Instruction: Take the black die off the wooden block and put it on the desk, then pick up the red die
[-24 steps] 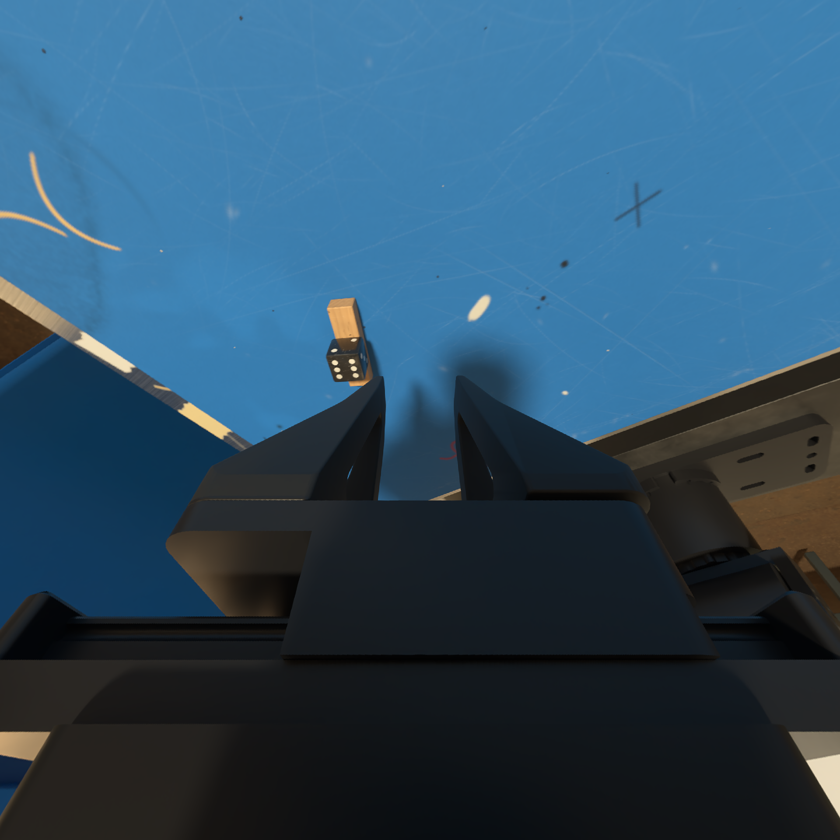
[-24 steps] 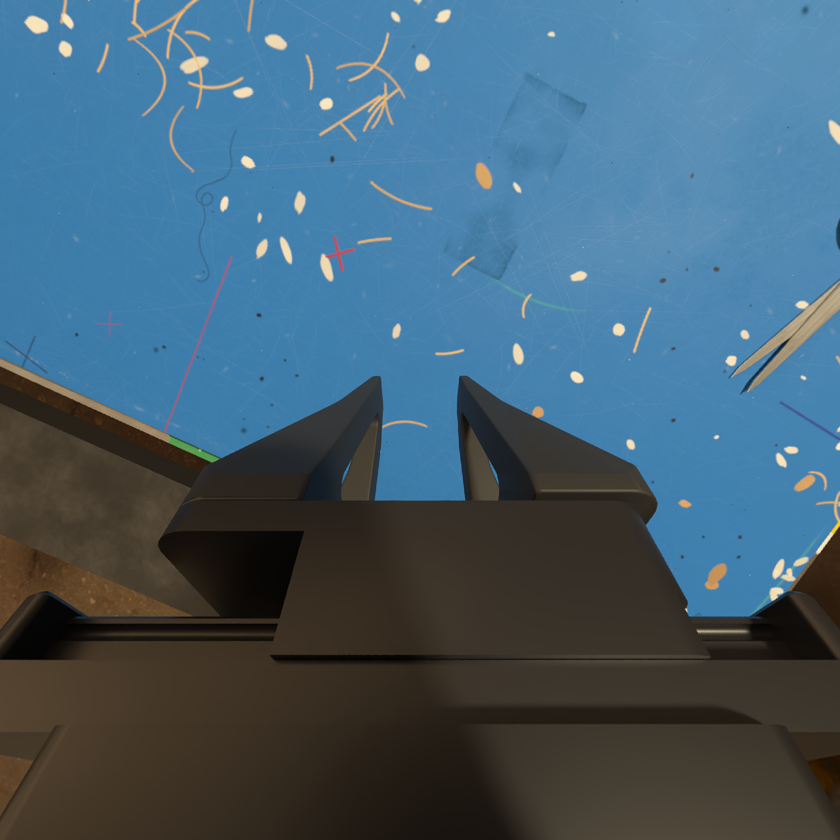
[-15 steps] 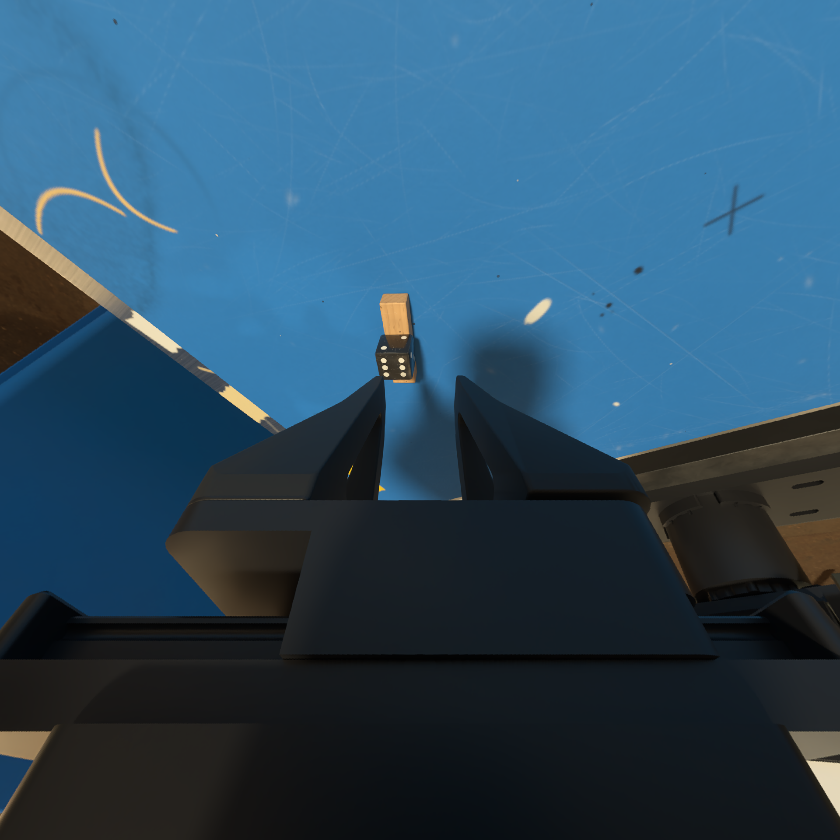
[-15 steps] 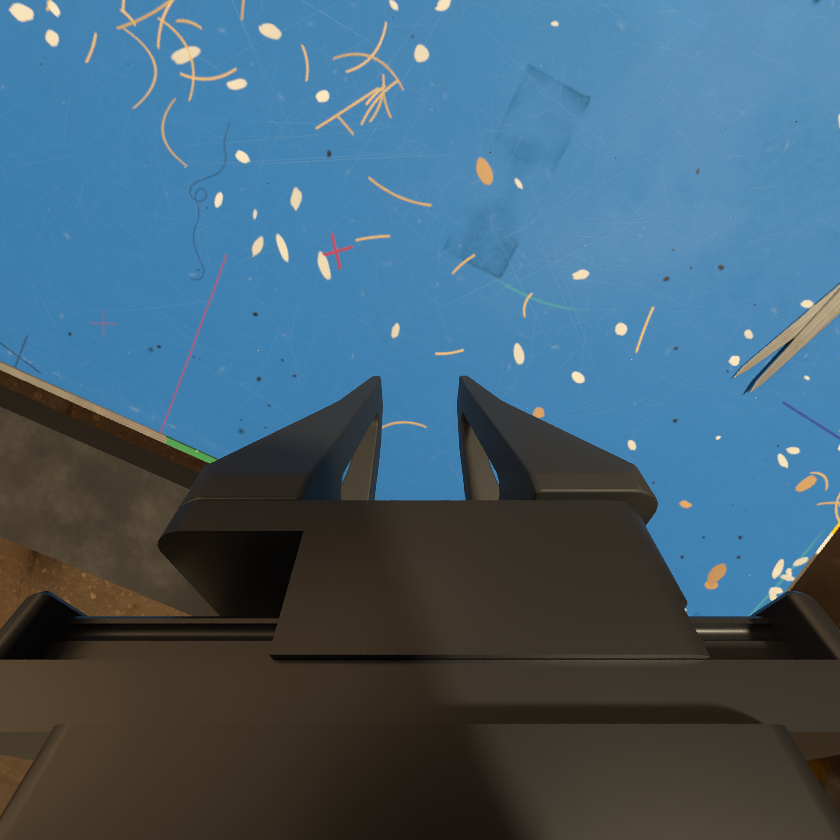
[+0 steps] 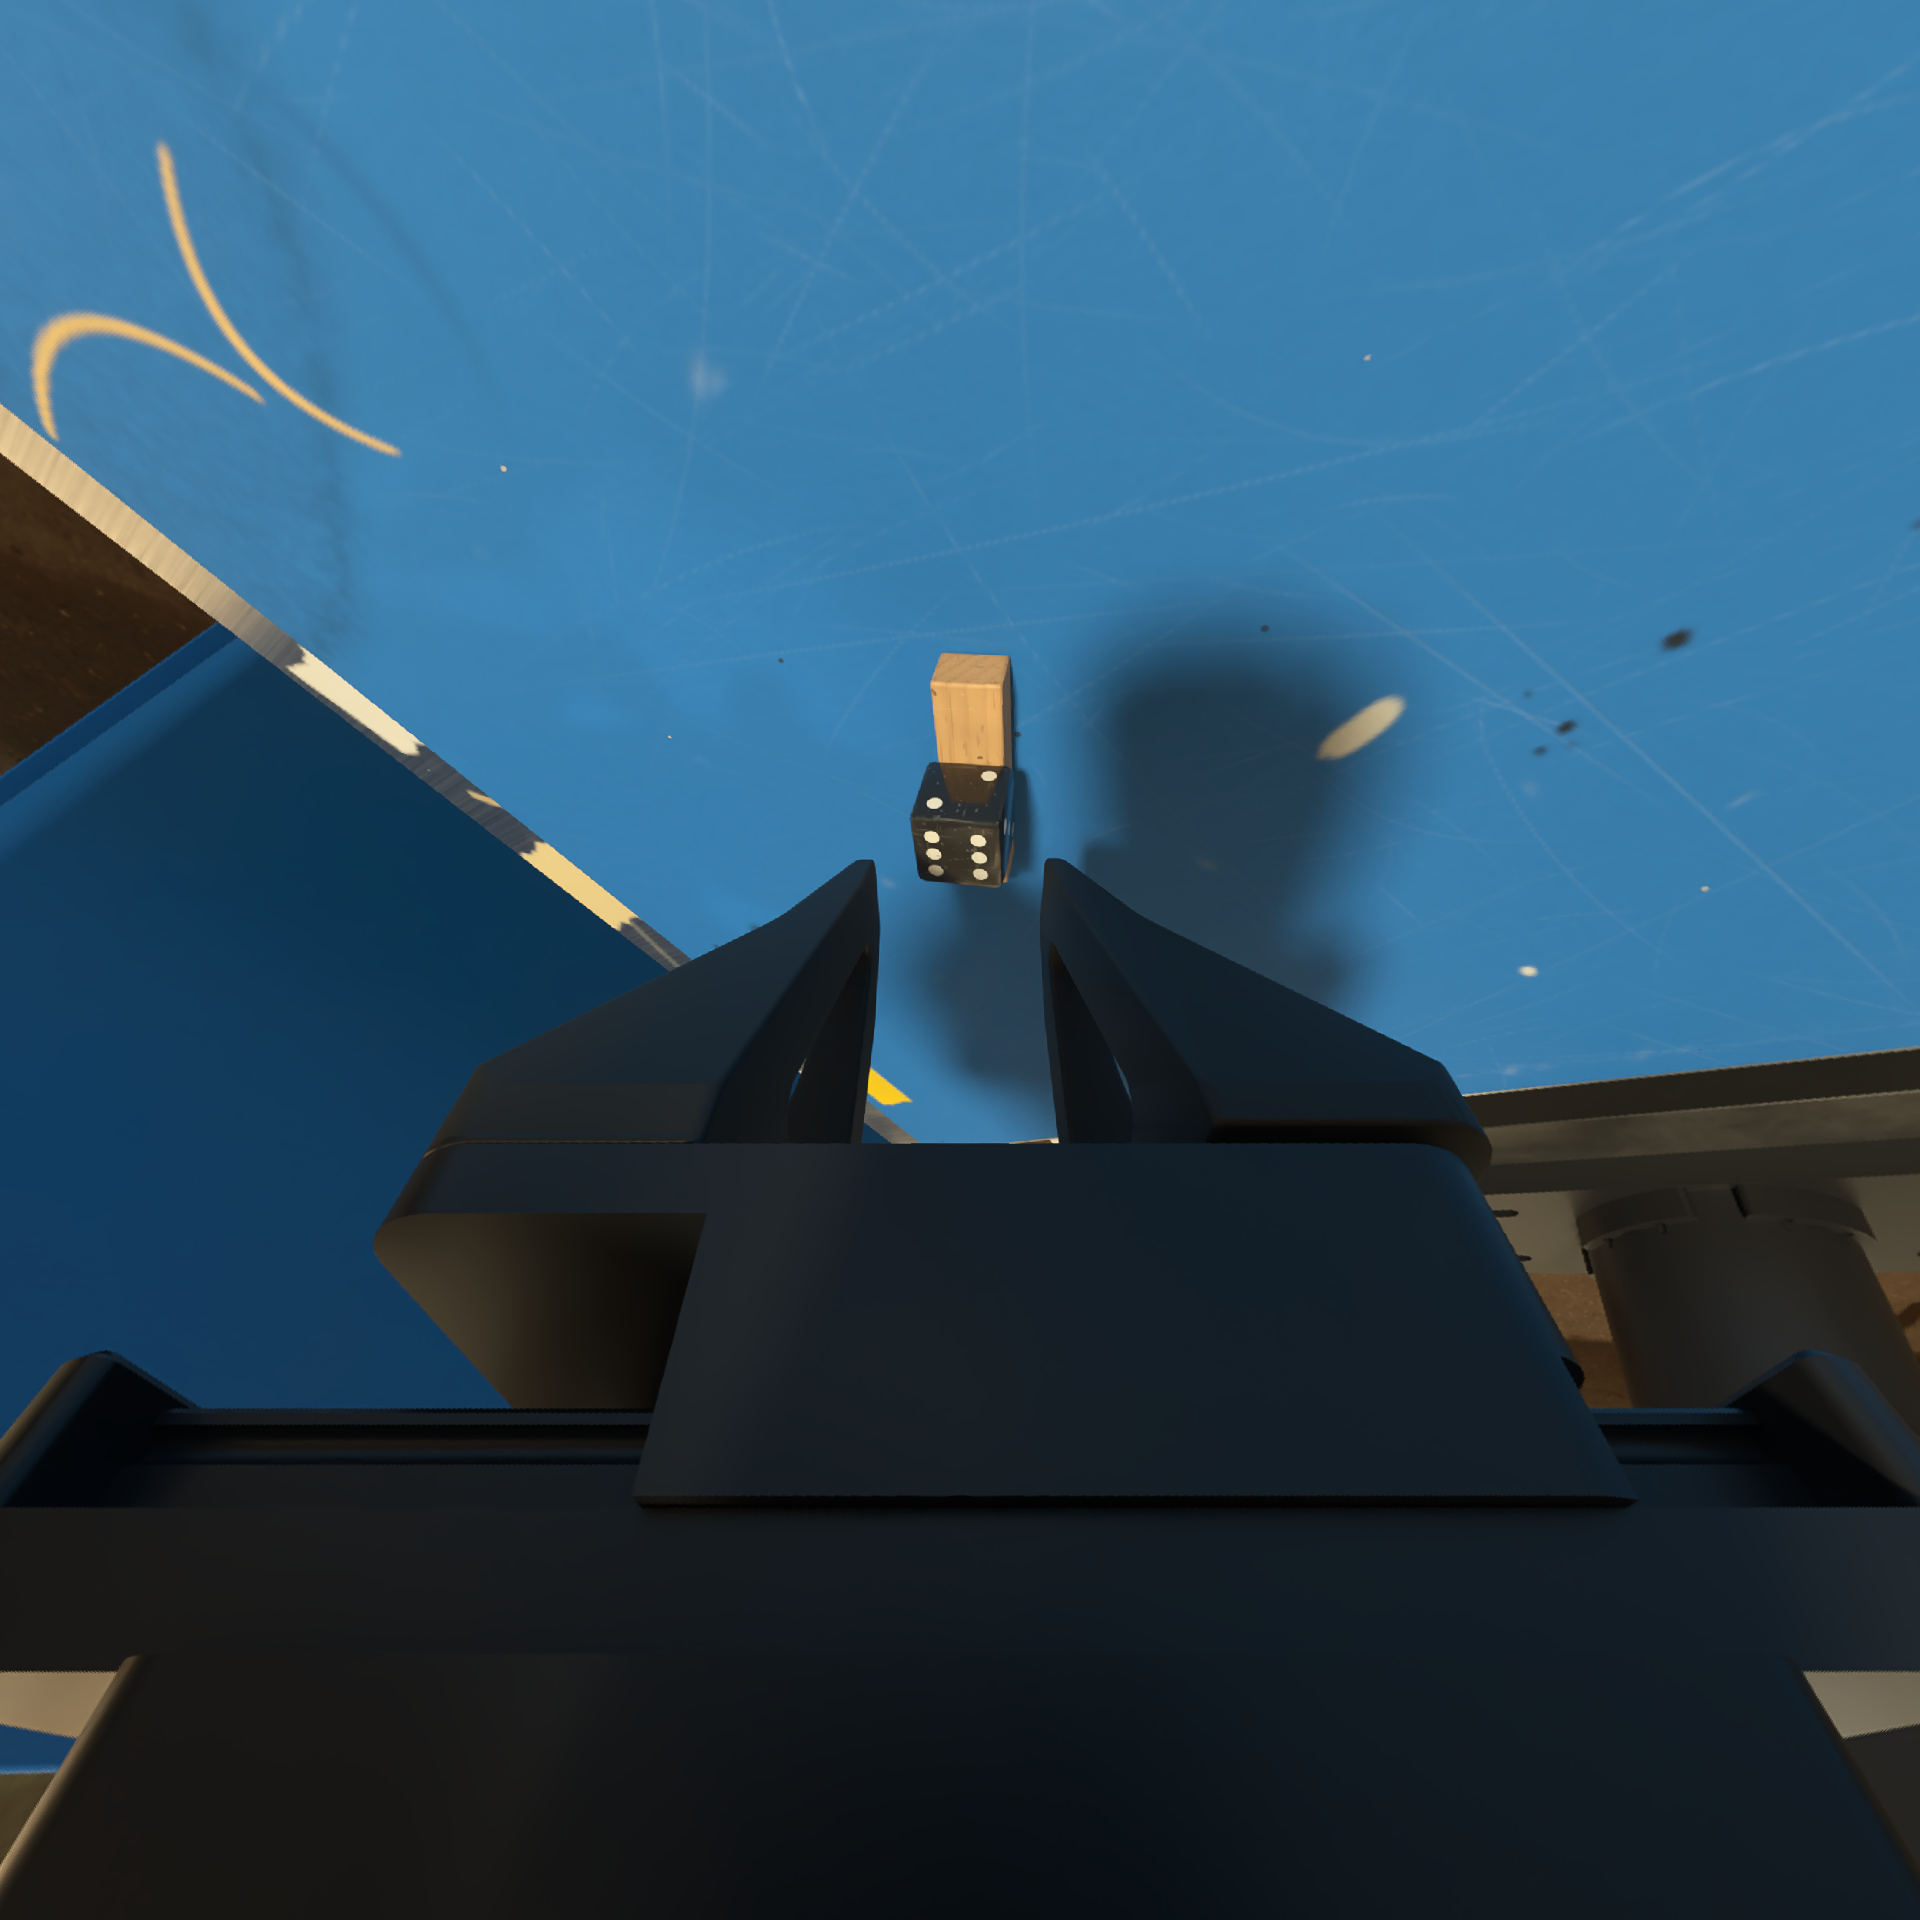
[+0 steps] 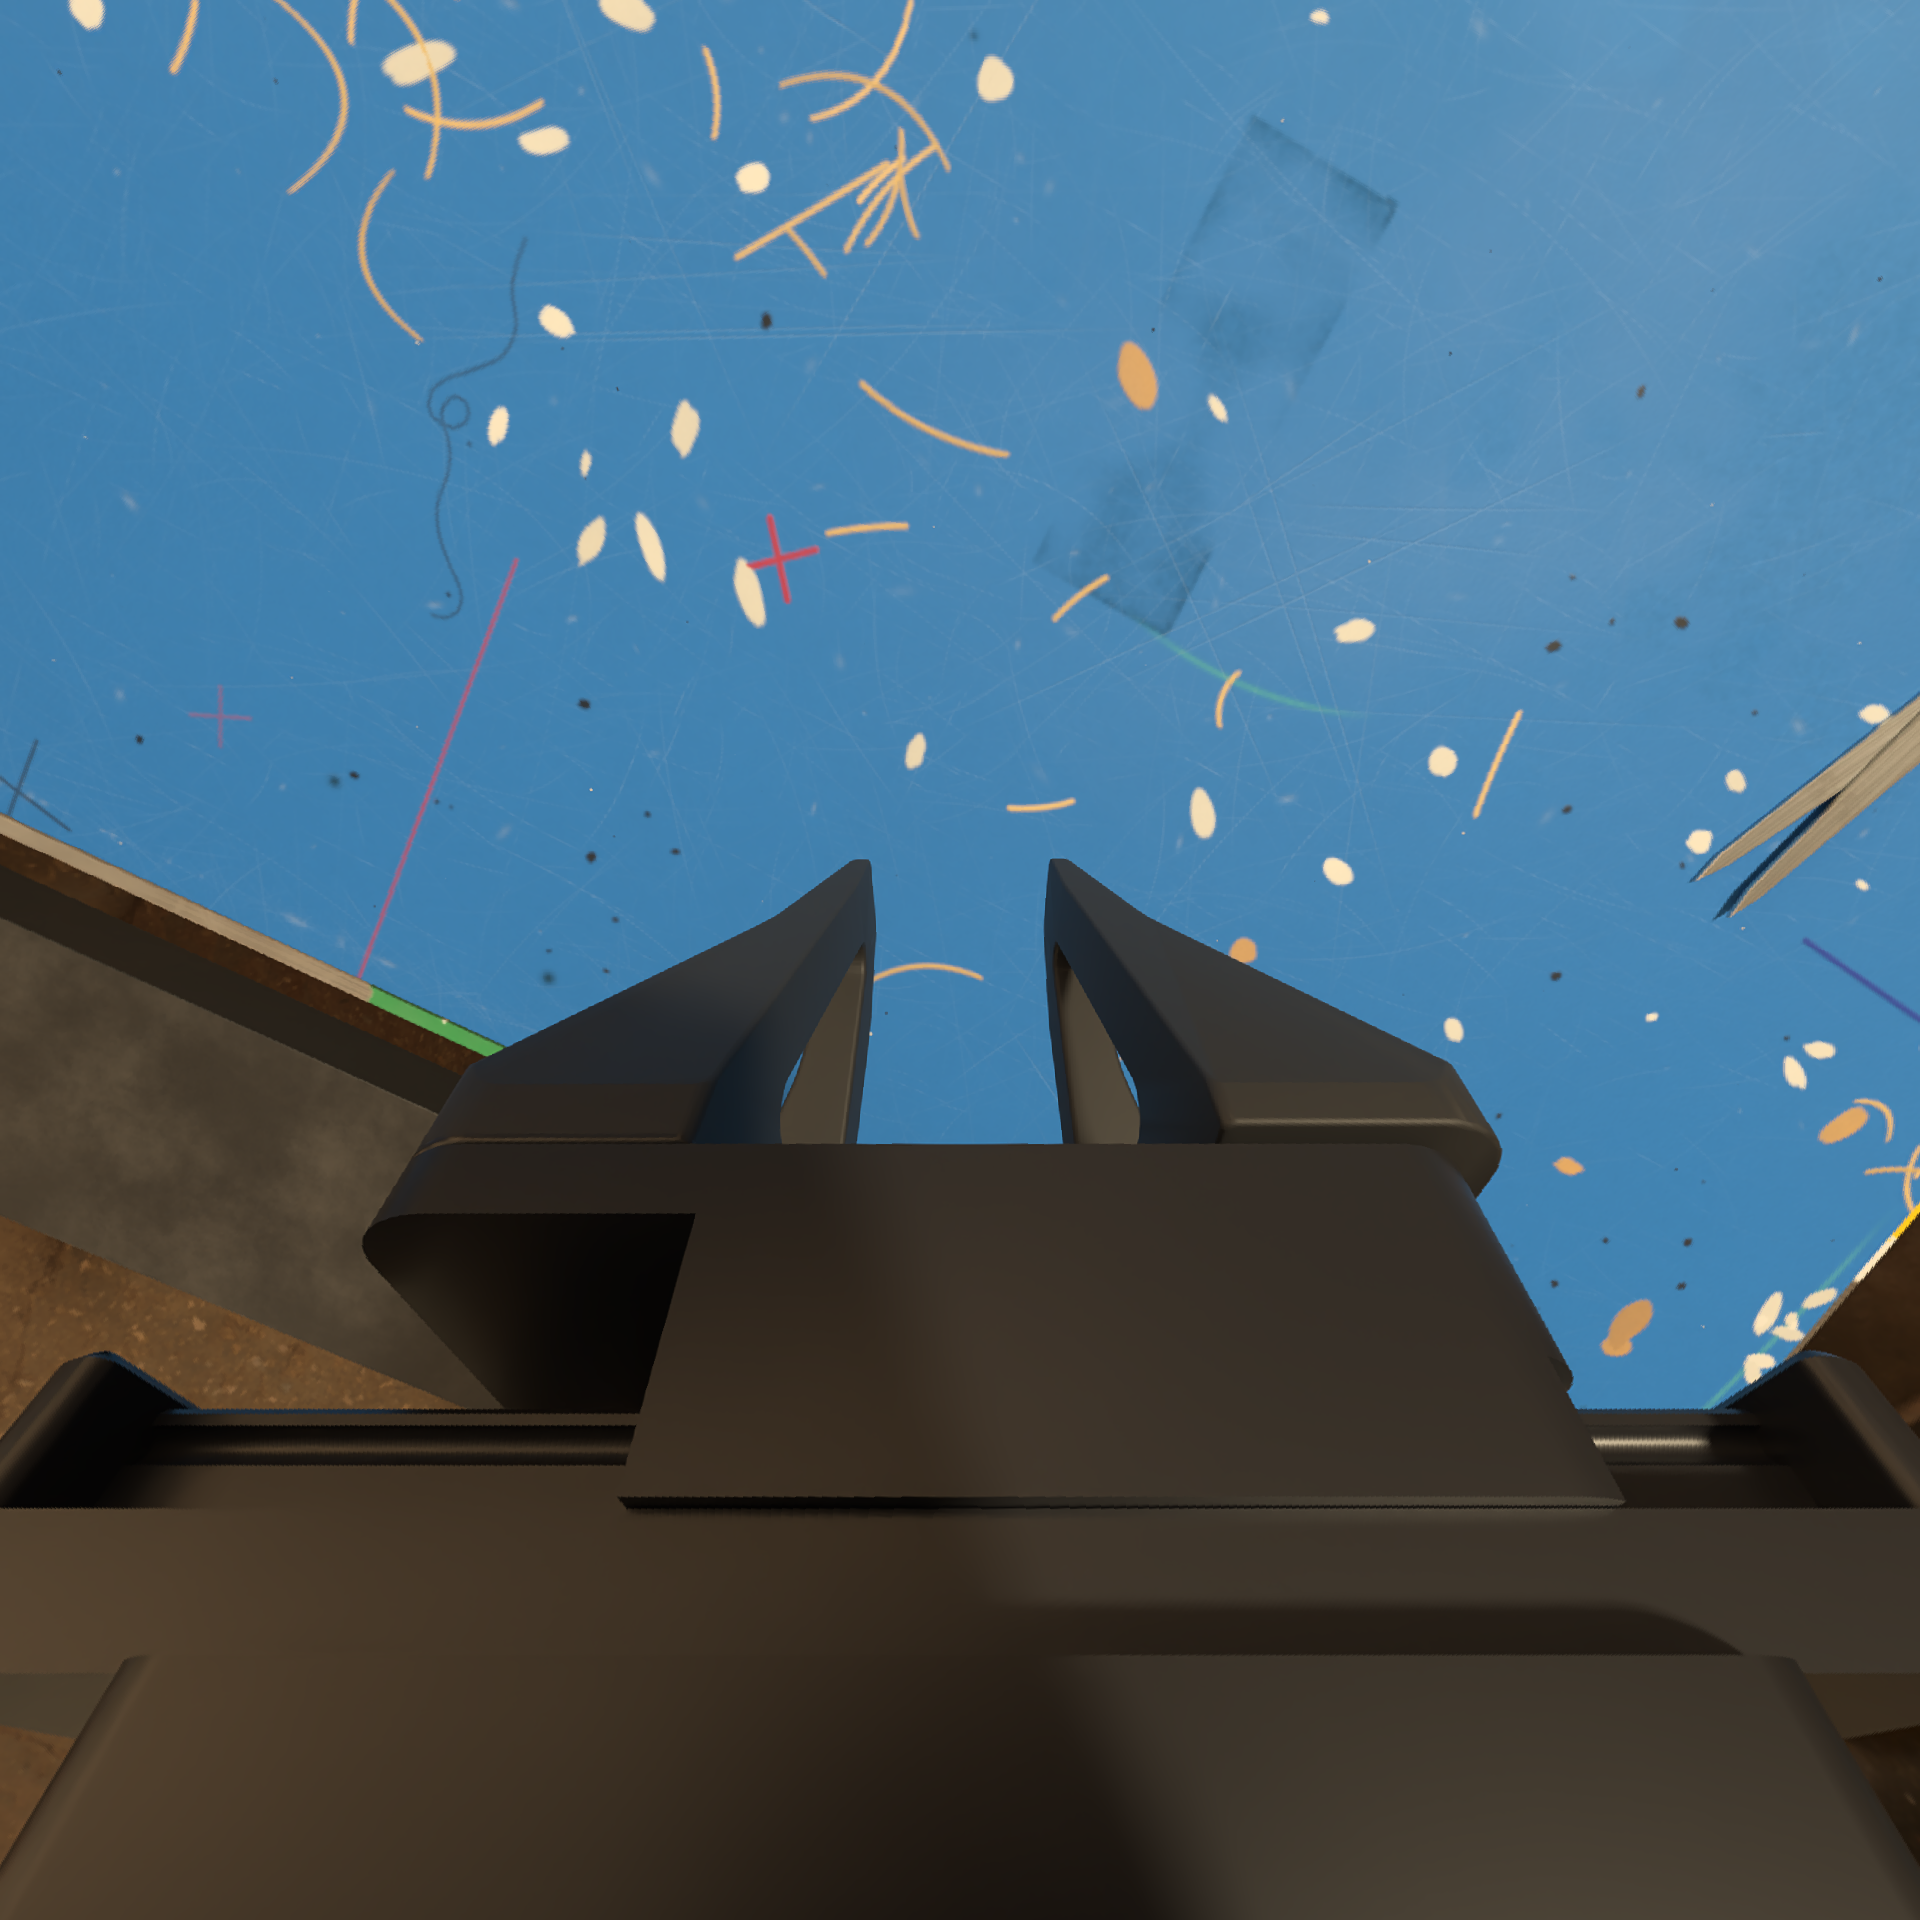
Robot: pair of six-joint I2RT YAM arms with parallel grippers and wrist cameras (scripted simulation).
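Black die (image 5: 962,826) sits on the wooden block (image 5: 970,711) on the scratched blue counter (image 5: 1247,312); both grippers' jaws apart, empty

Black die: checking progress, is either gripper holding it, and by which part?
Nothing is held. The black die sits on the wooden block, beyond the open left gripper; the right gripper is open, empty.

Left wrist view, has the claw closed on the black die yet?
No, the left claw is open, and the black die sits beyond its tips on the wooden block.
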